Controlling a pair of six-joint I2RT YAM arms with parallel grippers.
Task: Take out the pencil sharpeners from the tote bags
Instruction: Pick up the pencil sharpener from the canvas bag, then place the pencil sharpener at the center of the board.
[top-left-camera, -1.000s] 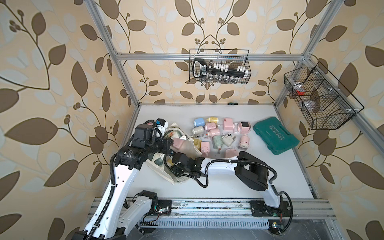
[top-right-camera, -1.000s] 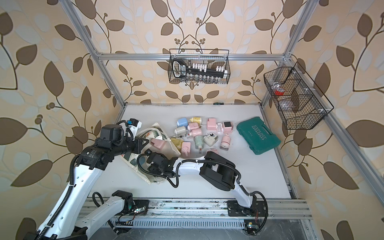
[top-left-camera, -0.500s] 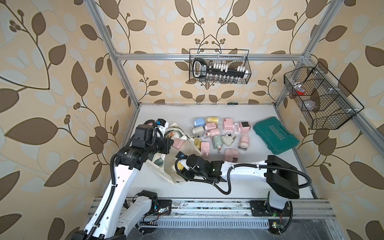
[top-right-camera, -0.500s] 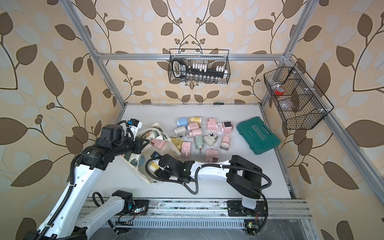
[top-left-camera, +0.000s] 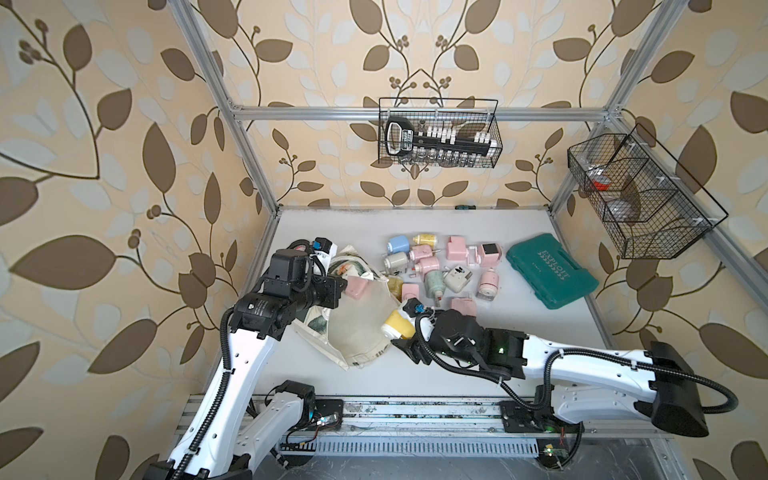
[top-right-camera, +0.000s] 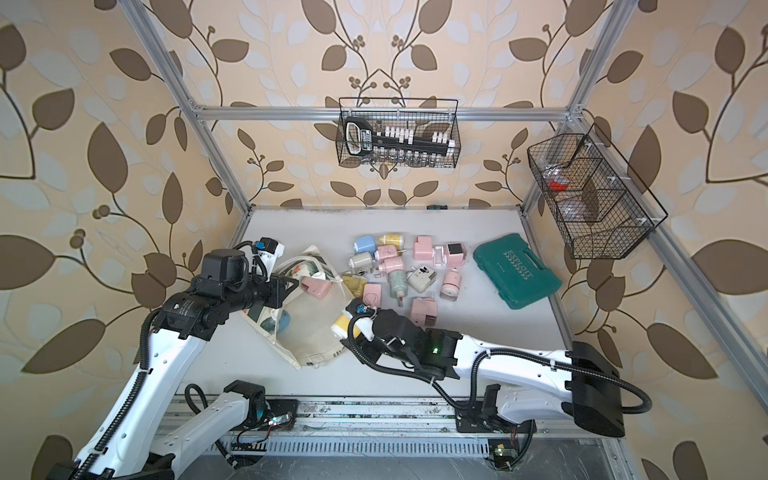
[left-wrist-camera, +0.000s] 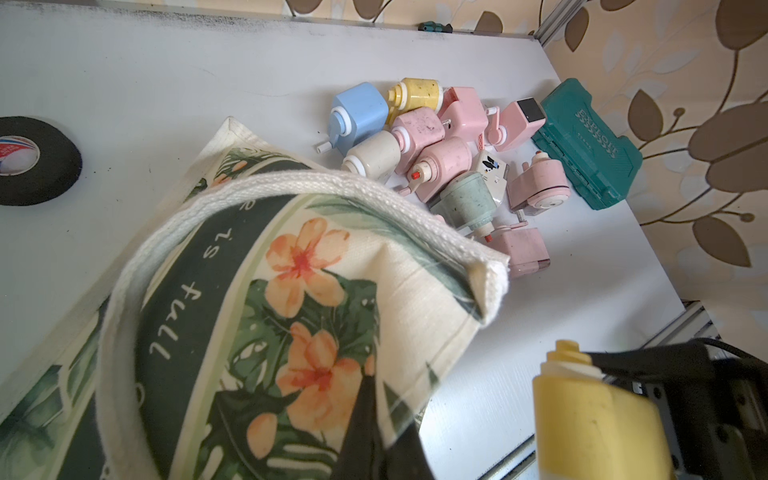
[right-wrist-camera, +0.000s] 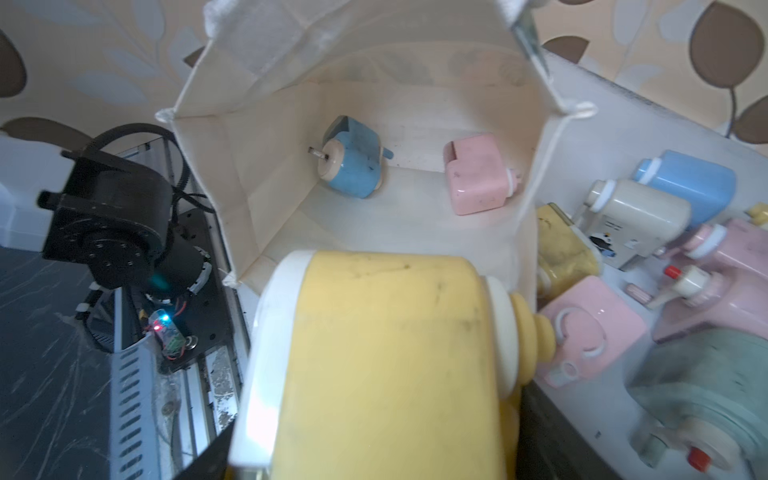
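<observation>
Mid-extraction: the right gripper (top-left-camera: 402, 337) carries a yellow sharpener (top-left-camera: 398, 325), clamped between its jaws, just outside the tote bag (top-left-camera: 357, 328) mouth. The left gripper (left-wrist-camera: 376, 432), jaws clenched on canvas, holds the bag open. Next, likely, a set-down by the desk pile (top-left-camera: 440, 266). Blue (right-wrist-camera: 351, 162) and pink sharpeners (right-wrist-camera: 478, 178) remain inside.

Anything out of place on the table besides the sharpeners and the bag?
A roll of black tape lies on the table near the tote bag, seen only in the left wrist view; it has no part in the task.
</observation>
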